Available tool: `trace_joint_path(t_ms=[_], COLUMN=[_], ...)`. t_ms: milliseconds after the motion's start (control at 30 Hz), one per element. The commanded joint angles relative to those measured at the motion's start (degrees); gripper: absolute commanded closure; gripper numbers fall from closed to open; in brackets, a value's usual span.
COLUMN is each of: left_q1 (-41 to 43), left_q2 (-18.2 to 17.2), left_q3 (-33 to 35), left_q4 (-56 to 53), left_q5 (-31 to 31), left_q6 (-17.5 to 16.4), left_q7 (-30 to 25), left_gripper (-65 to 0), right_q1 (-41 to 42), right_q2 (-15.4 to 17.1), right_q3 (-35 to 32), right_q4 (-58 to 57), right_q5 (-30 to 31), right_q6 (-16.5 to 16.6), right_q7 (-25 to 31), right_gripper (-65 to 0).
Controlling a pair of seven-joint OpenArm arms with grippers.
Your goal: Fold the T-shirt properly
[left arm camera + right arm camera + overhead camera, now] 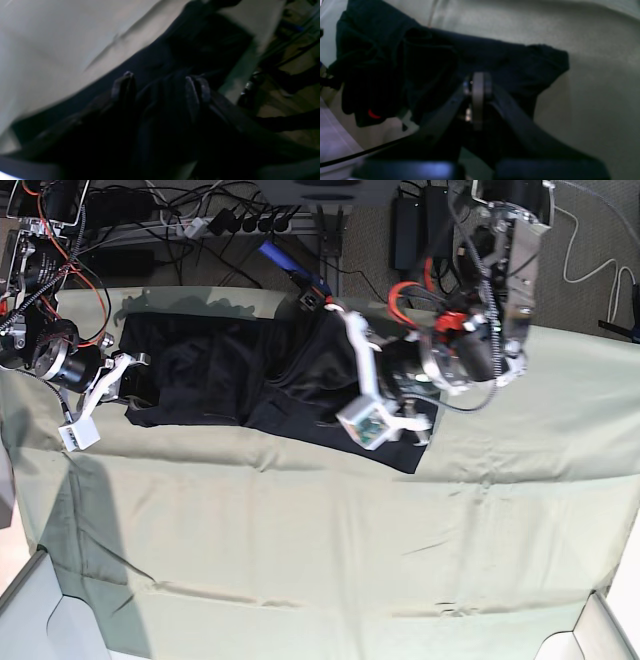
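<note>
The black T-shirt (210, 375) lies crumpled along the back of the pale green table cloth (320, 550). My left gripper (342, 318) stands over the shirt's right half, where the fabric rises to a peak near the back edge. In the left wrist view its fingers (125, 82) are half open above the black T-shirt (160, 100). My right gripper (138, 363) is at the shirt's left edge. In the right wrist view it (477, 80) is shut above the T-shirt (495, 57). A bit of red print (373, 114) shows.
Cables and power strips (240, 222) crowd the floor behind the table's back edge. The cloth (595, 75) has creases toward the front. White bins stand at the front left corner (30, 600) and the front right corner (610, 630).
</note>
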Motion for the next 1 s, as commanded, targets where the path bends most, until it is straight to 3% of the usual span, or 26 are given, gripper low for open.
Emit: trace_joint_path(t_ms=[0, 67, 167, 400, 533, 567, 633, 667, 700, 967], left_q1=[-0.44, -0.46, -0.44, -0.50, -0.48, -0.48, -0.48, -0.48, -0.48, -0.50], left_q2=[-0.52, -1.01, -1.11, -2.47, -3.50, -3.61, -3.63, -3.65, -3.69, -5.18], left_q3=[-0.74, -1.62, -1.66, -1.84, -2.23, -2.23, -2.25, -2.25, -2.25, -3.34], left_q4=[-0.26, -2.60, -5.42, -6.71, -6.71, -6.71, -6.71, -6.71, -6.71, -6.73], left_q5=[-0.76, -0.94, -0.98, 0.11, 0.11, 0.11, 0.11, 0.11, 0.13, 0.11], left_q6=[0.02, 0.00, -1.35, -1.35, -1.35, -1.35, -1.35, -1.35, -1.35, -1.35], left_q7=[-1.14, -1.18, -1.09, -1.11, -1.07, -1.11, -1.11, -1.11, -1.11, -1.14], left_gripper=[-25.7, -15.4, -5.0, -3.7, -3.7, -3.7, -3.7, -3.7, -3.7, -3.7], right_q1=[0.74, 0.74, 0.72, 0.70, 0.52, 0.39, 0.39, 0.39, 0.39, 0.39], right_q2=[0.94, 0.94, 0.94, 0.94, 0.98, 0.94, 0.94, 0.94, 0.94, 0.92], right_q3=[0.52, 0.55, 1.99, 14.05, 16.57, 16.50, 16.04, 15.78, 15.45, 7.65], right_q4=[0.94, 0.94, 0.94, 0.44, -2.19, -2.99, -4.68, -5.53, -6.29, -11.63], right_q5=[0.46, -1.33, -3.98, -4.24, -2.84, -1.99, -0.20, 0.13, 0.31, 2.16], right_q6=[4.66, 4.63, 4.61, 4.46, 4.46, 4.48, 4.48, 4.52, 4.61, 4.66], right_q7=[1.20, 1.40, 1.42, 2.84, 1.79, 1.55, 0.87, 0.92, 0.90, 0.48], right_gripper=[0.0, 0.0, 0.0, 0.0, 0.0, -5.4, -30.0, -38.6, -42.6, -43.0])
